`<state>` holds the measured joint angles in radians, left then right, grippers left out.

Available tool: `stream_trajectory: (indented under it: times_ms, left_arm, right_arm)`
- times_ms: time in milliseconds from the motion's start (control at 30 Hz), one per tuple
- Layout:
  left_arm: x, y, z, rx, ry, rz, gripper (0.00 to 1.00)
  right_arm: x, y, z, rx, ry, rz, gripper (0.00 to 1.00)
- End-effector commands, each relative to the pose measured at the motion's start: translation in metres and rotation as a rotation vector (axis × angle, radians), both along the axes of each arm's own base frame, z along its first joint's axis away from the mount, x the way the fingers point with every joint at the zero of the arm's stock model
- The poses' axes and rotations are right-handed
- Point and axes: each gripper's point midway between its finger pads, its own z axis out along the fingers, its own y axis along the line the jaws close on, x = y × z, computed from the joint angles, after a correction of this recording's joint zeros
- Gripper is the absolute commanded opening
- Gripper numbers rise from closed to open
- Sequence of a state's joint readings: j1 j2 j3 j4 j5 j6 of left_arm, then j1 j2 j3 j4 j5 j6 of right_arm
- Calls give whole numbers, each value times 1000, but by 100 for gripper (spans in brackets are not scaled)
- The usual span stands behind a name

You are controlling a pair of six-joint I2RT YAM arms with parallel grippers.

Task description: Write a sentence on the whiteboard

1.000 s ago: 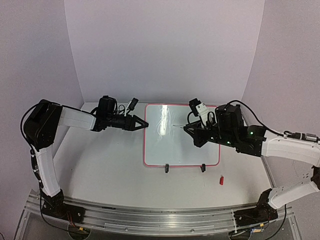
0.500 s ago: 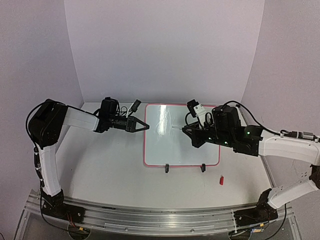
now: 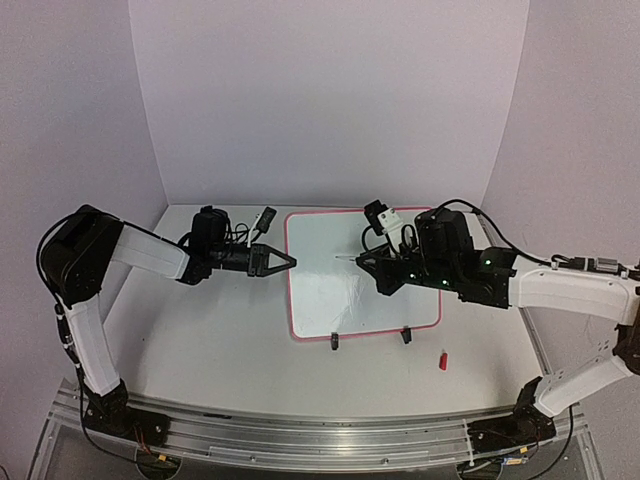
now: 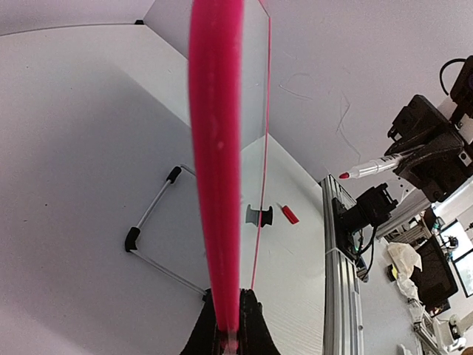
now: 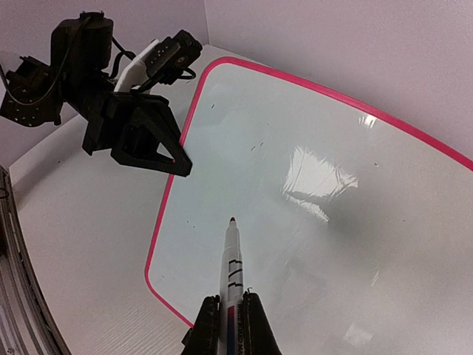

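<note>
The whiteboard (image 3: 340,300) stands propped on its wire stand (image 4: 132,238) at mid-table. The left gripper (image 3: 287,261) is closed on the board's left frame edge, probably to brace it against writing pressure. The right gripper (image 5: 230,325) is clamped around the marker (image 5: 230,266), whose tip points at the board's left half. Contact cannot be confirmed. No sentence is visible yet.

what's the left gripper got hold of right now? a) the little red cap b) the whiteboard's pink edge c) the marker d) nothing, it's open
b: in the left wrist view the pink frame of the whiteboard runs straight between the fingers of the left gripper, while the marker sits in the right gripper.
</note>
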<state>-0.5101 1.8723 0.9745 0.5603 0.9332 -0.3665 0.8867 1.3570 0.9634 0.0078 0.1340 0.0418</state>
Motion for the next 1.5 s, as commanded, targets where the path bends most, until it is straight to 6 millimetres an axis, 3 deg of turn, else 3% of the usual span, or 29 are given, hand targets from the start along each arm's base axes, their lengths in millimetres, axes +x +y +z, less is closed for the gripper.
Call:
stream_trajectory:
  times_ms: [0,167,433,700,967,1133,1467]
  left_arm:
    - [2,5,-13,63,-31,131,0]
    - [-13,-7,-18,142,-80,211,0]
    - [-28,2,-19,120,-43,273,0]
    - [-11,21,-30,293,-128,372,0]
    - [-28,43,-45,336,-117,402,0]
    - [-30,38,-51,338,-103,371,0]
    - [-21,29,-65,384,-70,344,0]
  right_arm:
    - [0,17,23,62,-28,51,0]
    - [-5,19,27,81,-18,76,0]
    - [-12,21,28,97,-4,112,0]
    - [-16,17,28,94,-7,116,0]
    - [-19,27,26,98,13,166,0]
    - [-33,42,26,124,52,274,0]
    - [-19,52,22,51,-34,249,0]
